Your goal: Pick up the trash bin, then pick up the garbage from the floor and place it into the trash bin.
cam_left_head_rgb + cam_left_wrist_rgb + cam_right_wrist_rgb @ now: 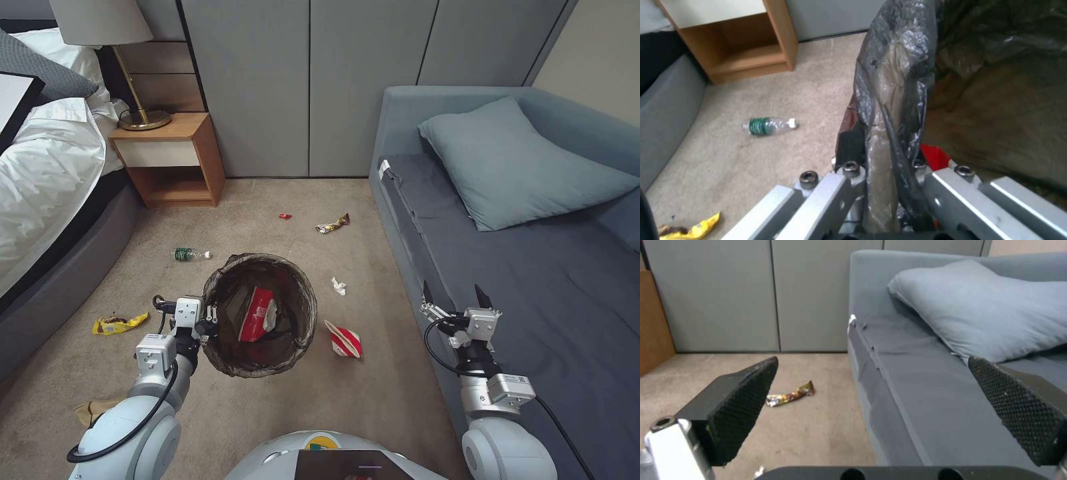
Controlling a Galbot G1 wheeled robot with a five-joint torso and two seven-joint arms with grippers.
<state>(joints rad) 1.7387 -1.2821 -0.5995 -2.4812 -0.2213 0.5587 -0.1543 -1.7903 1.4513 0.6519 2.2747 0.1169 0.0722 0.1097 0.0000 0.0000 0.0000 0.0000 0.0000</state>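
While the left gripper [212, 321] clamps the bagged rim of the bin [260, 370], its fingers [849, 146] closed on the liner, the bin hangs above the carpet [373, 400] with a red packet [256, 315] inside; the right gripper [455, 297] hovers over the sofa [533, 293] edge, fingers spread and empty; on the carpet lie a bottle [189, 254], a yellow wrapper [119, 324], a gold wrapper [333, 224], a red-and-white packet [345, 340] just beside the bin, a white scrap [339, 286] and a red scrap [285, 216].

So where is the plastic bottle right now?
In the head view the plastic bottle lies on the carpet, left of the trash bin, near the nightstand.
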